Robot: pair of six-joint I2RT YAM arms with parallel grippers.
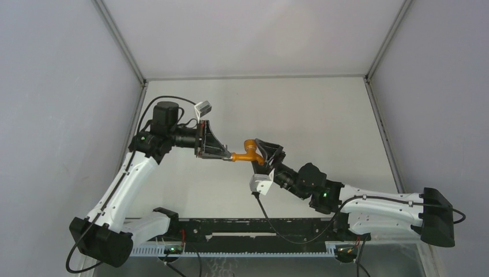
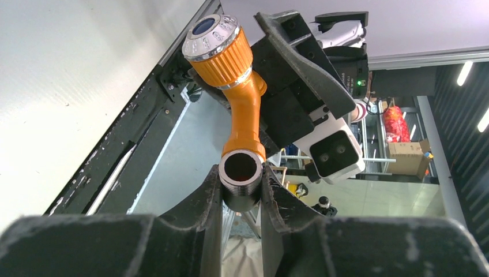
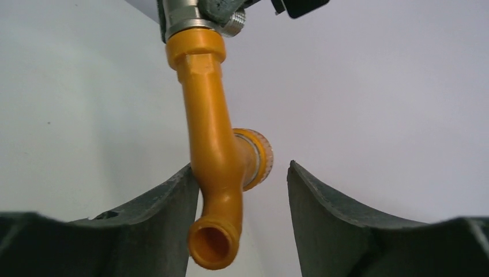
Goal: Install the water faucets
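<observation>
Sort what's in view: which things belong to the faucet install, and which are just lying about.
Part of the job:
- orange tap body
- grey threaded fitting on its end, clamped by the left gripper
- right gripper, jaws open around the tap

Just lying about:
- black rail at the near edge of the table
- cardboard box in the background

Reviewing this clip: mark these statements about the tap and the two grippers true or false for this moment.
1. The left gripper clamps the metal fitting at the end of the orange tap. True.
2. The right gripper is clamped tight on the tap. False: its jaws stand either side of it, with a clear gap at one finger.
3. The tap's knob has a silvery round face. True.
4. The two grippers work far apart. False: they meet at the tap, one toward each end.
</observation>
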